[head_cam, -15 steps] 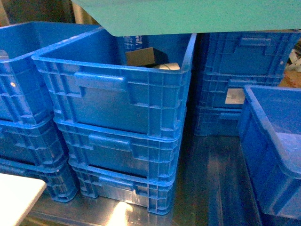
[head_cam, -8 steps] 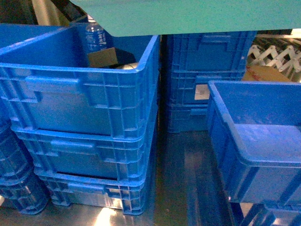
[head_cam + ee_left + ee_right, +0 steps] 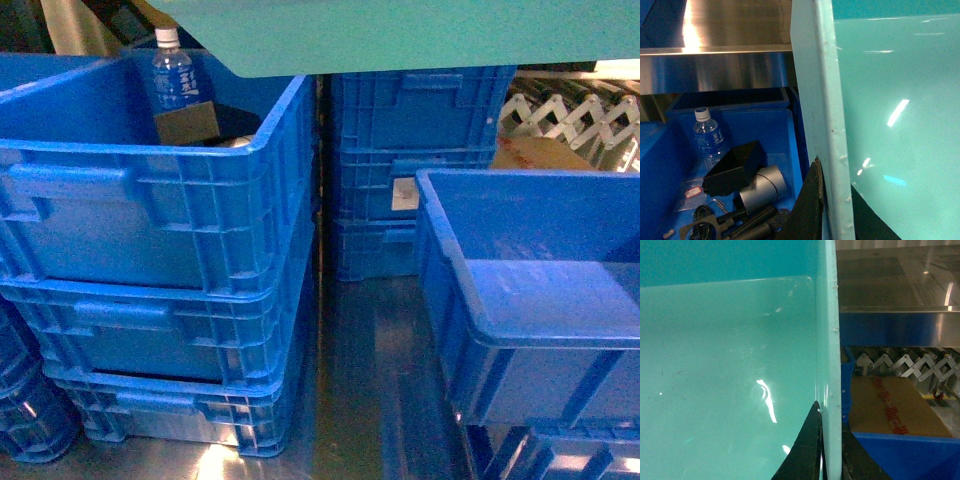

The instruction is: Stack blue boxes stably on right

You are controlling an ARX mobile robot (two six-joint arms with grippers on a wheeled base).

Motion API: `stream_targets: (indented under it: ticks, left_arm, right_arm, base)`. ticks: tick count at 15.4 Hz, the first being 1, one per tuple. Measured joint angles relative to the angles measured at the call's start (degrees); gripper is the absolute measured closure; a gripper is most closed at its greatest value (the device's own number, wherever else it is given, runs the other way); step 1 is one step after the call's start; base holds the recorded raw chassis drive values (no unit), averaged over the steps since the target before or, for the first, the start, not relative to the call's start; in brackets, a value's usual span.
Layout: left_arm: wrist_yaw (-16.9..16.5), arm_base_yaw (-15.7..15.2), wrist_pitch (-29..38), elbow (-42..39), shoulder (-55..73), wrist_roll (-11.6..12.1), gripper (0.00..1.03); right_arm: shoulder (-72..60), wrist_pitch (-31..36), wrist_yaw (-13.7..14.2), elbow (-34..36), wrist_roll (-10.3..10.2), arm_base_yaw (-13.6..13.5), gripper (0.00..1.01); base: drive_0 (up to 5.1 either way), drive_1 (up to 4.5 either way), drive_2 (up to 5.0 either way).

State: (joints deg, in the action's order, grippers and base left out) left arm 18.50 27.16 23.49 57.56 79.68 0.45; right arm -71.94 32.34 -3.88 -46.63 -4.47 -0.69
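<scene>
You are carrying a turquoise tub high across the top of the head view, where only its underside shows as a flat band. Compared with the earlier head views, the scene has slid leftward: the left crate stack now sits against the left edge, and the open crate at lower right has grown larger and come further into frame. The tub keeps the same place at the top of the frame, so it appears to be travelling with you toward the right, which suits stacking there. In the left wrist view, the left claw has its dark fingers pressed on the tub's pale rim at bottom centre, seemingly clamped on it, one finger on each side. In the right wrist view, the right claw pinches the opposite rim, one dark finger on each side of it. Below the left rim, the top crate holds a water bottle, a black box and a grey cylinder. The arms themselves are out of sight in the head view. You cannot see any other turquoise tubs, so the target stack is not yet identifiable. A folding conveyor and cardboard show at upper right, partly cut off.
</scene>
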Motion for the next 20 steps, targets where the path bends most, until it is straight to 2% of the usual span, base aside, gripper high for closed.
stream_targets:
  ticks: [5, 20]
  left_arm:
    - [0.0, 0.0, -0.1, 0.0, 0.0, 0.0, 1.01]
    - [0.0, 0.4, 0.1, 0.0, 0.0, 0.0, 1.01]
  right_arm:
    - [0.0, -0.2, 0.1, 0.0, 0.0, 0.0, 0.99]
    - [0.0, -0.2, 0.1, 0.0, 0.0, 0.3, 0.99]
  base:
    - [-1.7, -1.7, -1.7]
    - [4.7, -2.16, -2.2]
